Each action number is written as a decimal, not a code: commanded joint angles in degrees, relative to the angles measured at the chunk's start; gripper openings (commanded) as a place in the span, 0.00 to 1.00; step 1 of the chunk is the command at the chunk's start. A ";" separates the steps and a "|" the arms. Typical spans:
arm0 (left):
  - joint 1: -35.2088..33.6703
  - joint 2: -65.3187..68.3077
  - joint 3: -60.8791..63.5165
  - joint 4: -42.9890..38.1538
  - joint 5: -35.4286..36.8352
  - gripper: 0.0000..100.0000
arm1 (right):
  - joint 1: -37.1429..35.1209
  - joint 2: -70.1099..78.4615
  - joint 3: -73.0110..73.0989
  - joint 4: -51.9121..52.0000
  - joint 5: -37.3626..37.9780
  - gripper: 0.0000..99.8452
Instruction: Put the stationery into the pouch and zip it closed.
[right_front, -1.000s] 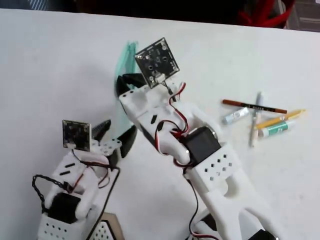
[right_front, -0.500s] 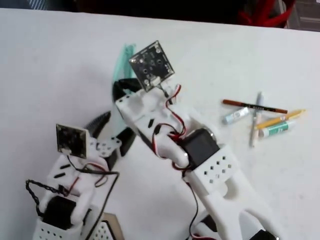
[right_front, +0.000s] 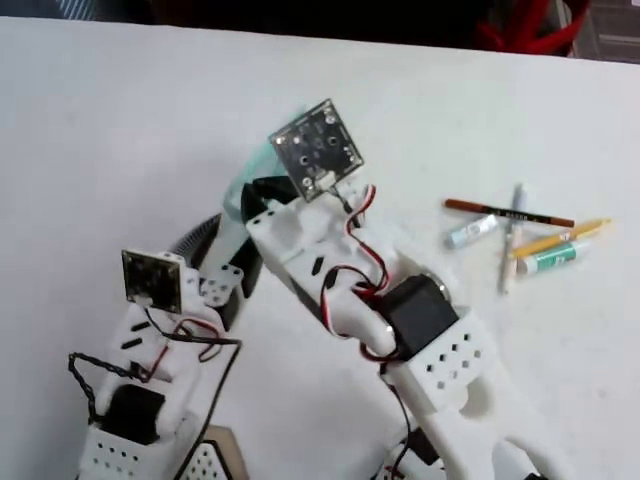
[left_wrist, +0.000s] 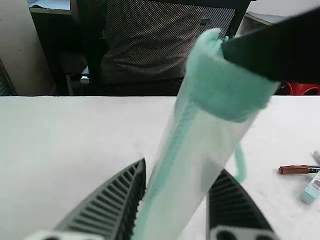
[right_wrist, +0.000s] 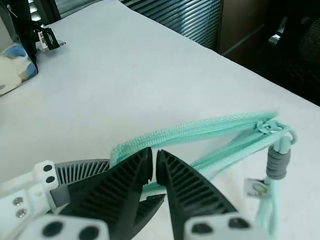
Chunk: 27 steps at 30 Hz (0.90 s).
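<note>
The translucent pouch (right_front: 243, 183) with its teal zipper edge stands on edge left of the table's middle. My right gripper (right_wrist: 156, 167) is shut on the zipper edge (right_wrist: 200, 127), and the zipper pull (right_wrist: 267, 125) lies at the pouch's far end. My left gripper (left_wrist: 175, 205) has the pouch (left_wrist: 200, 145) between its two fingers, touching both. In the high view it sits just in front of the right gripper (right_front: 258, 192). The stationery lies loose at the right: a brown pen (right_front: 508, 213), a white pen (right_front: 512, 240), a yellow pen (right_front: 560, 238) and two small tubes (right_front: 470, 231).
A patterned bag (right_wrist: 17, 60) and a small label stand (right_wrist: 50, 40) sit farther off on the table. A brown box corner (right_front: 225, 450) lies by the left arm's base. The table's far edge (right_front: 300, 35) runs along the back, with a red object (right_front: 520, 30) beyond.
Both arms swung left with the pouch, then came back right and a little nearer. The pouch's top now sits lower and more to the right. The pens have not moved.
</note>
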 joint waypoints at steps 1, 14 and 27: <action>1.80 -0.48 0.79 -1.76 -0.53 0.19 | -1.80 1.01 -0.18 0.75 0.70 0.02; 4.79 -0.48 2.37 -1.76 -12.92 0.09 | -2.07 2.51 -0.18 1.54 0.70 0.02; -1.27 -0.40 3.43 -5.63 -12.31 0.09 | -2.15 1.98 -0.26 1.63 0.53 0.02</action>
